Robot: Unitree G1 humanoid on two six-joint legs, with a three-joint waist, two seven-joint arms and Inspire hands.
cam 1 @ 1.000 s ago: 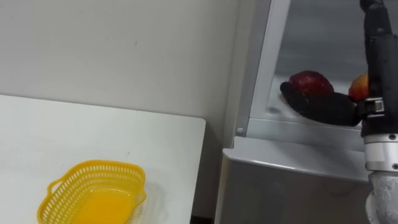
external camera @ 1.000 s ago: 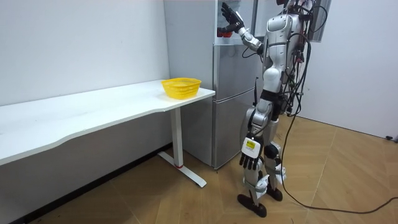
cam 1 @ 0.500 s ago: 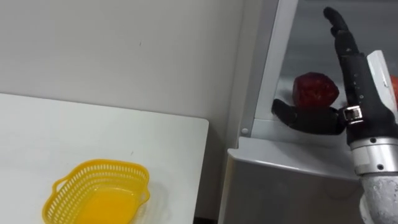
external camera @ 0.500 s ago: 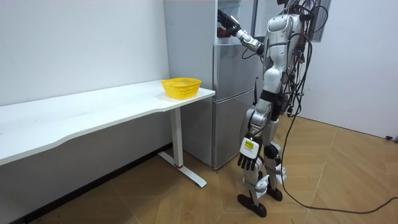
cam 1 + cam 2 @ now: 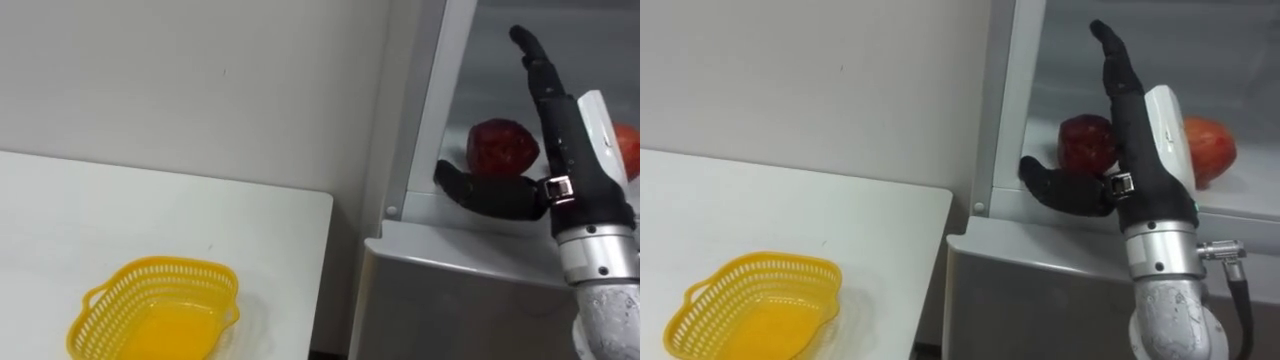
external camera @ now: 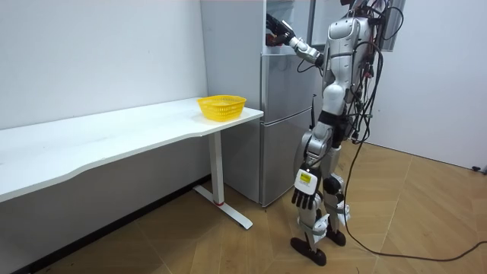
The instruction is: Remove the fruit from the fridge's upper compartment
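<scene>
My right hand (image 5: 572, 150) (image 5: 1136, 140) is raised inside the open upper fridge compartment (image 5: 470, 110). It is open, with fingers straight and pointing up and the thumb stretched out to the left. A dark red fruit (image 5: 503, 146) (image 5: 1086, 142) sits on the shelf just left of the fingers and behind the thumb. A second, orange-red fruit (image 5: 1208, 148) lies to the right of the hand. In the room view I stand facing the fridge (image 6: 285, 129), right hand (image 6: 275, 29) reaching into it. My left hand (image 6: 303, 196) hangs by my thigh, fingers relaxed.
A yellow plastic basket (image 5: 155, 310) (image 6: 221, 106) stands empty near the corner of the white table (image 5: 60, 220), to the left of the fridge. The shut lower fridge door (image 5: 450, 300) is below the shelf. A bare wall is behind the table.
My right hand has moved slightly lower inside the upper compartment, its fingers now upright beside the dark red fruit. The eye view has shifted slightly.
</scene>
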